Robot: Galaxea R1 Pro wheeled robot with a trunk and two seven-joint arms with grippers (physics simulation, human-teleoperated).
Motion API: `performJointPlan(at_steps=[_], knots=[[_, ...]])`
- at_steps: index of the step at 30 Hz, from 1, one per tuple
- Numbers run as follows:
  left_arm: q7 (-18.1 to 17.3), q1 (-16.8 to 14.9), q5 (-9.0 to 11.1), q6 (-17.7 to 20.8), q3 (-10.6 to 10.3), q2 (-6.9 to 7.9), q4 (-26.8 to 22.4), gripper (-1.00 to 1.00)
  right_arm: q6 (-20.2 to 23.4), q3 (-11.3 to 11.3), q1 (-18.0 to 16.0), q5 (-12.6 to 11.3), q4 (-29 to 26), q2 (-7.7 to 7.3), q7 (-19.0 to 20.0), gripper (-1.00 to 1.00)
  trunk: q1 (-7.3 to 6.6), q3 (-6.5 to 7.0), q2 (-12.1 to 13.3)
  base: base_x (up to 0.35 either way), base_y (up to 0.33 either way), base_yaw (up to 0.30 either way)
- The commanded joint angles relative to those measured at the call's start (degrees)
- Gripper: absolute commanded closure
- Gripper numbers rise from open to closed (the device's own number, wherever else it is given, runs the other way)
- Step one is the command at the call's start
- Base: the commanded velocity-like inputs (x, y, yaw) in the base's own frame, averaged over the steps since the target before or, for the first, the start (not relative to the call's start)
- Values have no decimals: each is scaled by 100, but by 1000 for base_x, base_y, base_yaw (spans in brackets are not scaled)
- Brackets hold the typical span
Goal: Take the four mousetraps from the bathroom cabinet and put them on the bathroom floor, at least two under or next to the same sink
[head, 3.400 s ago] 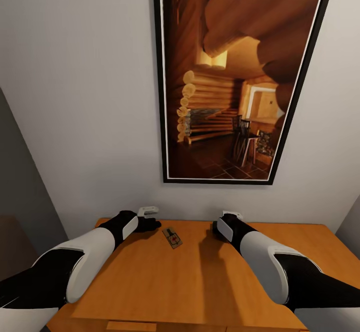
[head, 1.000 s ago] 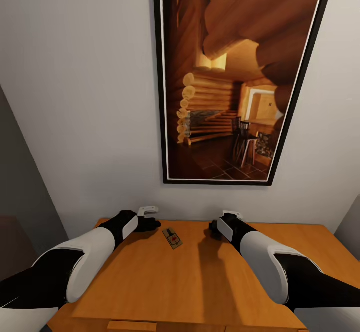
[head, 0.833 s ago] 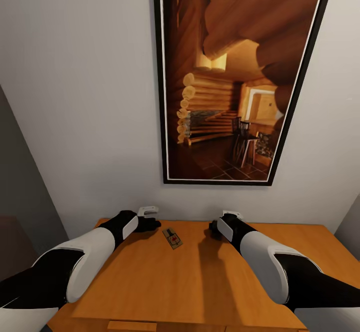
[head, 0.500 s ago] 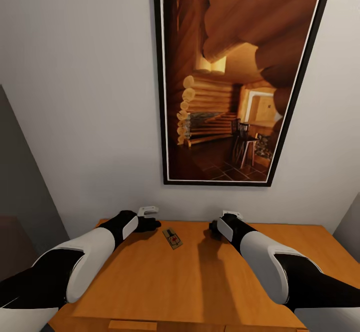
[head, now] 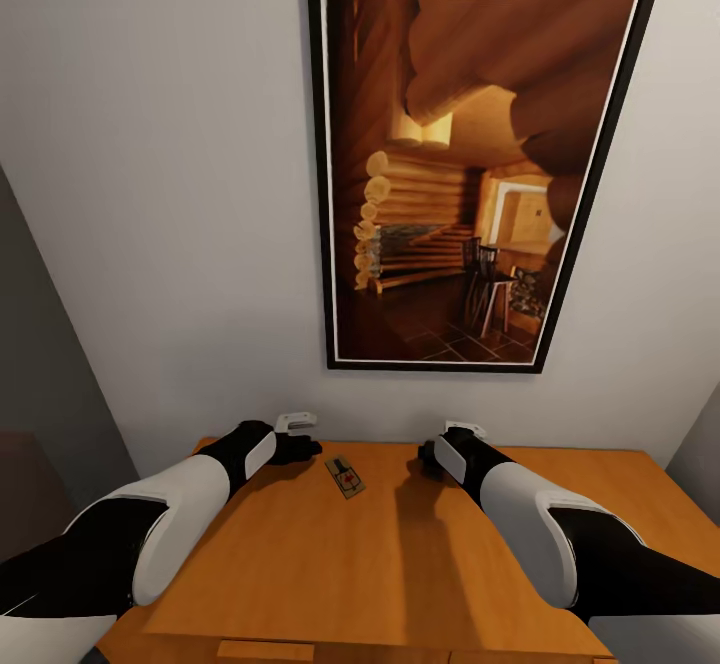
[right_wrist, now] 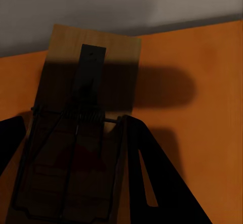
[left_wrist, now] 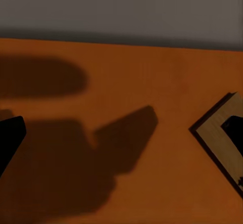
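Observation:
One mousetrap (head: pixel 344 476) lies flat on the orange-brown cabinet (head: pixel 400 564) top, between my two wrists. My left gripper (head: pixel 303 447) hovers just left of it and is open. In the left wrist view a corner of that mousetrap (left_wrist: pixel 215 133) shows beside one black finger (left_wrist: pixel 10 140). A second mousetrap (right_wrist: pixel 76 148) sits between the black fingers (right_wrist: pixel 152 183) of my right gripper (right_wrist: pixel 76 120). Its far end reaches up in front of the wall line, and the fingers press on both of its long edges. In the head view my right wrist (head: pixel 450 454) hides this trap.
The grey wall (head: pixel 180 194) stands directly behind the cabinet, with a large framed picture (head: pixel 470 174) hanging on it. The cabinet top stretches toward me and to the right. A darker wall panel (head: pixel 40 374) rises at the left.
My right wrist has edged slightly left since the oldest frame. The head view has tilted a little. The mousetrap on the cabinet top and my left arm have not moved.

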Motion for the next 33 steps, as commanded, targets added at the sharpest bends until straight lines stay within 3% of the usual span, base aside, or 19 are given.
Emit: performJointPlan(at_steps=[1,16,23,33], knots=[[-4,-5,55,31,-39,1,-8,-100,15,-12,-2,-39,-12,3,-42,100,3,-12,-12,0,0,0],[-4,-5,56,31,-39,6,-8,-100,71,9,-4,7,-20,-13,-76,100,3,-12,-12,0,0,0],[-4,-3,56,31,-39,7,-8,-100,141,27,-5,32,-34,-278,-69,100,3,-12,-12,0,0,0],[6,-2,57,25,-37,6,-2,-100,172,30,-5,44,-31,-321,-58,100,3,-12,-12,0,0,0]])
